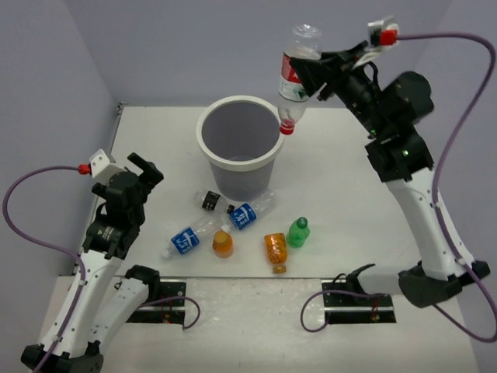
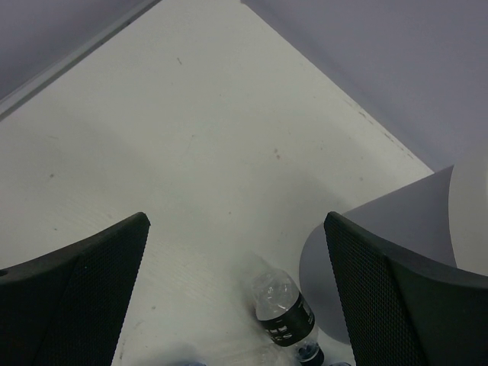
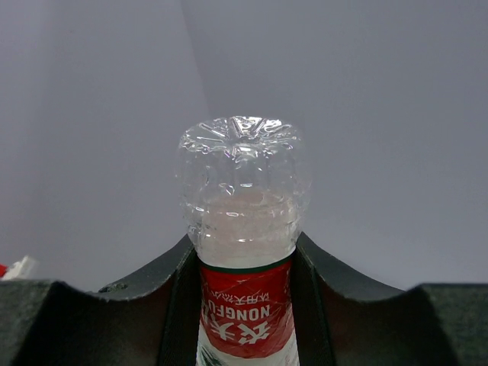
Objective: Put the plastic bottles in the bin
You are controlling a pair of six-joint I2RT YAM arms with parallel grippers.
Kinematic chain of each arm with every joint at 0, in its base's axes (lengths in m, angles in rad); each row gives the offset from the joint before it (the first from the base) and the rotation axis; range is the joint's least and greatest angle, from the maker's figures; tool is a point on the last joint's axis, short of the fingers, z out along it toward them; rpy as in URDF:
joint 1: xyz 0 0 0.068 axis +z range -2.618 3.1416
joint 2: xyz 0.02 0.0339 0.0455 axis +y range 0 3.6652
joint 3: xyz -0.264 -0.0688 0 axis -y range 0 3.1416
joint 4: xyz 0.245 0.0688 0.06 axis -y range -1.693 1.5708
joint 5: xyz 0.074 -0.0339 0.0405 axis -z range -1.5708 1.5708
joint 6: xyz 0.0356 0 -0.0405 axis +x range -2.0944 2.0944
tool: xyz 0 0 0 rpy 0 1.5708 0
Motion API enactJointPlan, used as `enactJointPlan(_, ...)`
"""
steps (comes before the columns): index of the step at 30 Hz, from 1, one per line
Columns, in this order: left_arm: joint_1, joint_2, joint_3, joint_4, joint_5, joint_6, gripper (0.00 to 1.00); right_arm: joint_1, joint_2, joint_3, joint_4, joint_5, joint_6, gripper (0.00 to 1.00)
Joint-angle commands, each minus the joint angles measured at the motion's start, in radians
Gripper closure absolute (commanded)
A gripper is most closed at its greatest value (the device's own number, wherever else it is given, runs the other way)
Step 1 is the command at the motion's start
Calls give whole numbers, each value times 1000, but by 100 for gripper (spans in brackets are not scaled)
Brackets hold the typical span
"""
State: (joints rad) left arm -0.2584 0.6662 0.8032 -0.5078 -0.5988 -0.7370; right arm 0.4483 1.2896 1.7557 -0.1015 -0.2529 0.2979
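My right gripper (image 1: 307, 74) is shut on a clear bottle with a red-white label (image 1: 293, 78), held cap-down high over the right rim of the grey-white bin (image 1: 211, 148); the same bottle (image 3: 242, 229) fills the right wrist view between the fingers. On the table in front of the bin lie a dark-label bottle (image 1: 210, 201), two blue-label bottles (image 1: 247, 214) (image 1: 186, 239), two orange bottles (image 1: 223, 243) (image 1: 276, 250) and a green bottle (image 1: 298, 231). My left gripper (image 1: 144, 169) is open and empty, left of the bottles. The dark-label bottle (image 2: 286, 309) and the bin wall (image 2: 396, 221) show in the left wrist view.
Grey walls enclose the table at the back and both sides. The table's front edge runs just behind the arm bases. Cables loop beside both arms.
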Motion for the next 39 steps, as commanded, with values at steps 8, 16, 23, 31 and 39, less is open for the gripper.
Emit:
enactJointPlan(8, -2, 44, -14, -40, 42, -27, 0, 94, 429, 277, 79, 130, -164, 93)
enactJointPlan(16, -2, 45, -48, -17, 58, -37, 0, 124, 354, -30, 235, 202, -174, 17)
enactJointPlan(23, -2, 63, -53, -12, 65, -46, 0, 127, 320, 73, 114, 240, -173, 1)
enactJointPlan(31, -2, 98, -55, -9, 88, -48, 0, 125, 203, 59, -20, 380, -157, 1)
enactJointPlan(39, -2, 137, -75, 21, 189, -49, 0, 95, -123, -349, -134, 811, 7, 1)
